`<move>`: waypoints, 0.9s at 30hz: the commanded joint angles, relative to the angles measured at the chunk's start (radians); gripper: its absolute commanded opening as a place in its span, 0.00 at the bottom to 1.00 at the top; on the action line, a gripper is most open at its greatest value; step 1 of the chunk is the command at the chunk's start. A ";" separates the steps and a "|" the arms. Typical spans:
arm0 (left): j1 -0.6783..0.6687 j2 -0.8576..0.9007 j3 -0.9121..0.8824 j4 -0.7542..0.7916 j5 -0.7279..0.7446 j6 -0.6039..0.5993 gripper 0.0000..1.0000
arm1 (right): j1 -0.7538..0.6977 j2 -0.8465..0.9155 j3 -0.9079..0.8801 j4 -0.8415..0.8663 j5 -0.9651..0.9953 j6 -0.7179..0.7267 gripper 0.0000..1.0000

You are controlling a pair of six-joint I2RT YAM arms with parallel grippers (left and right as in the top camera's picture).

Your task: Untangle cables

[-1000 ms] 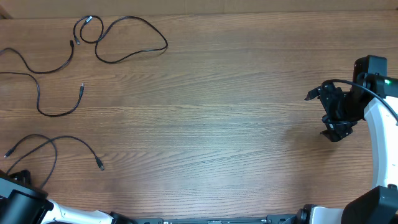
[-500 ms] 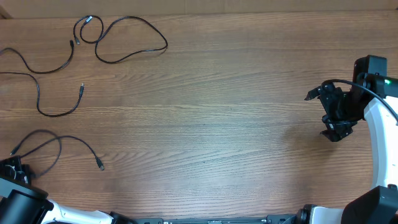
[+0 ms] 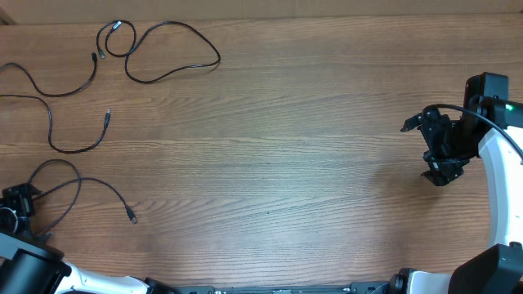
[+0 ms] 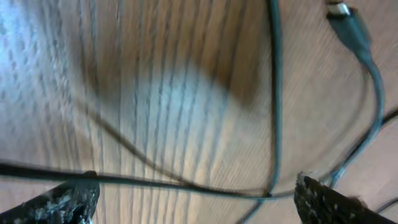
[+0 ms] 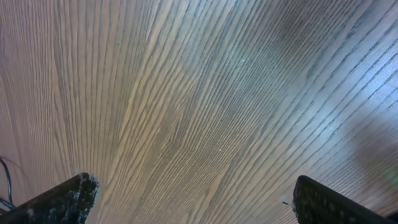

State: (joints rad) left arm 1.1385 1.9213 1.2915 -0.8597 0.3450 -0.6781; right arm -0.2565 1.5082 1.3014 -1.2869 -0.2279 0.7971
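Now the left gripper [image 4: 198, 198] is sitting at the table's left edge, close to the near left corner. Its jaws are spread wide, and in the wrist view a strand of the near cable [image 3: 98, 181] is running across the gap between them without being pinched. Compared with a second ago, the gripper is sitting further up the left edge. The cable's loop, which was lying low and flat then, is now arching higher toward the far edge, while its plug [image 3: 132, 219] is lying where it was. That is pointing to a short tug on the cord's free end followed by a release, so this cord is probably being spread open rather than lifted. The other two cables are lying unchanged: the far cable [image 3: 219, 59] is curling near the far left corner and the edge cable [image 3: 51, 131] is trailing along the left edge, each apart from the near one. The right gripper [image 5: 198, 199] is hanging over bare wood by the right edge, jaws likewise wide apart and holding nothing. With cord strands still crossing by the left gripper in the overhead view, the untangling is not looking clearly close to finished.
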 commanded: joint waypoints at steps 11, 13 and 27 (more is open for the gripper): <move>-0.663 -0.374 0.093 -0.170 0.366 0.451 0.91 | -0.004 -0.006 0.007 0.002 0.011 0.005 1.00; -0.878 -0.393 0.094 -0.209 0.279 0.454 0.92 | -0.004 -0.006 0.007 0.002 0.011 0.005 1.00; -1.106 -1.052 0.091 -0.541 0.118 0.499 0.99 | -0.004 -0.006 0.007 0.002 0.011 0.005 1.00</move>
State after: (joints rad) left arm 0.0387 0.9691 1.3815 -1.3506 0.4801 -0.1986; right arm -0.2562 1.5082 1.3014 -1.2858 -0.2287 0.7971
